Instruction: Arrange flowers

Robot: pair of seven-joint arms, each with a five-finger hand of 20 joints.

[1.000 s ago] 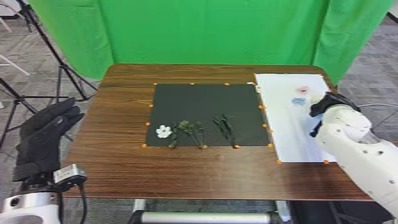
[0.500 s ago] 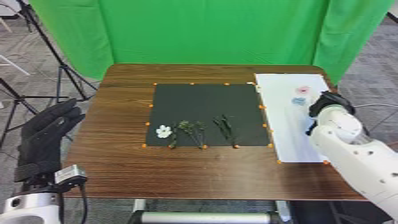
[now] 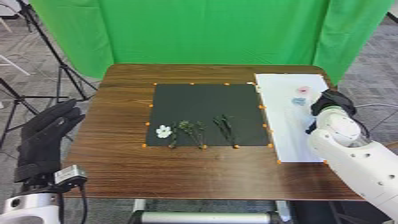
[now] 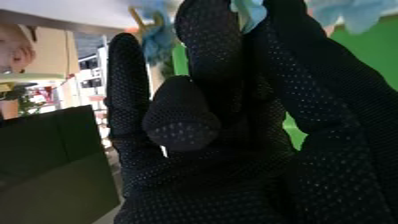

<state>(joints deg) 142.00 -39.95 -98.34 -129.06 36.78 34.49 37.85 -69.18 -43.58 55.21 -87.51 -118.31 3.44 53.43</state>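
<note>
Head view: my right hand (image 3: 332, 101) is over the right edge of the white sheet (image 3: 293, 135), just beside the blue flower (image 3: 298, 101); the pink flower (image 3: 303, 90) lies a bit farther toward the sheet's far edge. My right hand is fairly narrow; can't tell if it is holding a bloom. Right wrist view: blue petals (image 4: 158, 42) are near my right hand (image 4: 200, 182), with pale petals (image 4: 250, 12) close by; contact unclear. My right arm (image 3: 355, 155) crosses the near right corner of the table (image 3: 178, 175), so room on that side is tight. Toward the left, the sheet's long edge runs close along the dark mat (image 3: 204, 105), orange markers (image 3: 226, 84) along the borders. White flower (image 3: 163, 132) is in the mat's near left corner, green sprigs (image 3: 186, 126) next to it, dark green stems (image 3: 225, 129) to their right, lower ends near the near edge. Working room: mat surface from that row to the far edge, plus a wide strip of wood on my side. My left hand (image 3: 43, 130) is off the table's left edge, fingers straight, well apart from the flowers. Green curtain (image 3: 213, 30) stands past the far edge.
</note>
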